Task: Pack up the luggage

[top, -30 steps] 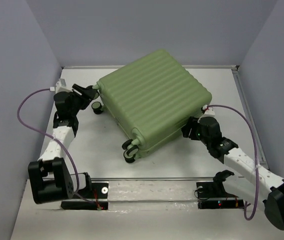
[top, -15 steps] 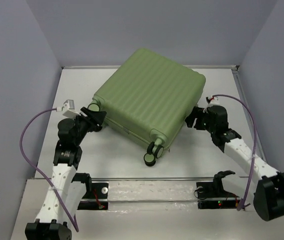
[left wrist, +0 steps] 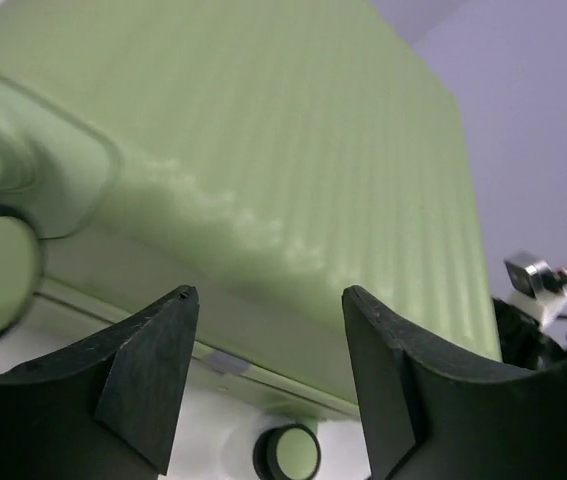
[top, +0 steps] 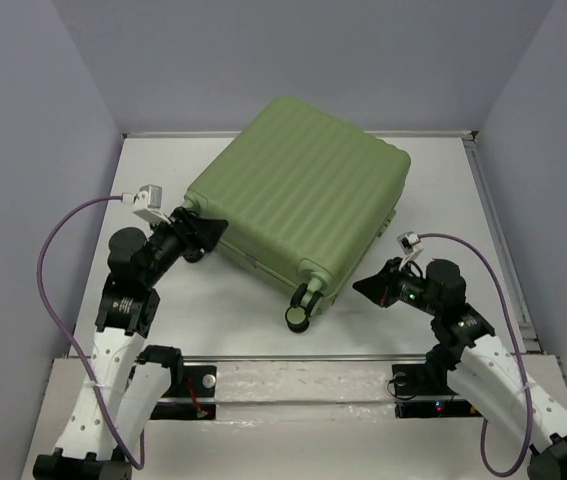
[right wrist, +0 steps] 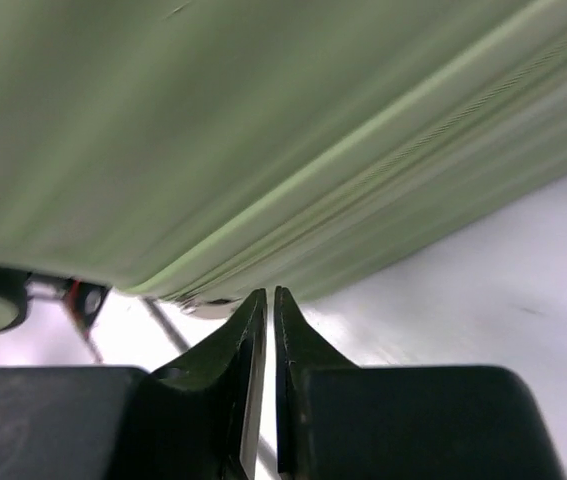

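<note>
Green luggage (top: 298, 200) by the table's (top: 225, 318) far edge: left gripper (left wrist: 268, 295) spread, right gripper (right wrist: 269, 292) clenched empty, we should push evenly.

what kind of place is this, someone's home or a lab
Most likely a robot lab test cell, not a home. A bare white table is boxed in by plain pale walls, a left arm and right arm are bolted at its near edge, and the closed green luggage lies alone on it.
</note>
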You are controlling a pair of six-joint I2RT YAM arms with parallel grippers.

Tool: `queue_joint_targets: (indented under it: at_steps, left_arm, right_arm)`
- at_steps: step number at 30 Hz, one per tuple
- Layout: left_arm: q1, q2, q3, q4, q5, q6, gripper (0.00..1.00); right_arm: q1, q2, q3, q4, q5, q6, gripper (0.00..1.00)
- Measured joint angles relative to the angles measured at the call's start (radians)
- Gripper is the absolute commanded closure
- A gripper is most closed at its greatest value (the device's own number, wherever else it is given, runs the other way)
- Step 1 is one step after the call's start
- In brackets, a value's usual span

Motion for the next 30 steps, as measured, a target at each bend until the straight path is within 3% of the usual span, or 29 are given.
queue_joint_targets:
  at_steps: [2, 4, 5, 7, 10, 15, 23, 30]
  left_arm:
    - [-0.068, -0.003, 0.042, -0.036, 0.008, 0.038, 0.34]
    - [-0.206, -0.016, 0.064, -0.061, -0.003, 0.068, 0.31]
    - [-0.306, -0.025, 0.065, -0.076, -0.013, 0.080, 0.24]
    - [-0.451, -0.031, 0.065, -0.110, -0.024, 0.094, 0.16]
    - [-0.640, -0.021, 0.063, -0.135, -0.099, 0.095, 0.02]
    - [-0.921, 0.089, 0.049, -0.136, -0.230, 0.095, 0.01]
    - [-1.046, 0.256, 0.051, -0.124, -0.378, 0.085, 0.01]
    - [-1.064, 0.317, 0.060, -0.097, -0.427, 0.074, 0.02]
  right_arm:
    - [0.053, -0.005, 0.000, -0.002, -0.007, 0.002, 0.79]
    - [0.103, -0.001, 0.005, -0.013, 0.005, 0.000, 0.68]
    - [0.130, 0.007, 0.011, -0.024, 0.017, -0.002, 0.57]
    - [0.195, 0.031, 0.024, -0.048, 0.046, -0.006, 0.47]
    - [0.252, 0.047, 0.026, -0.084, 0.085, -0.010, 0.45]
    - [0.316, 0.035, 0.026, -0.101, 0.117, -0.007, 0.43]
    - [0.368, 0.106, 0.025, -0.051, 0.148, -0.005, 0.41]
    - [0.388, 0.218, 0.025, 0.002, 0.223, -0.016, 0.40]
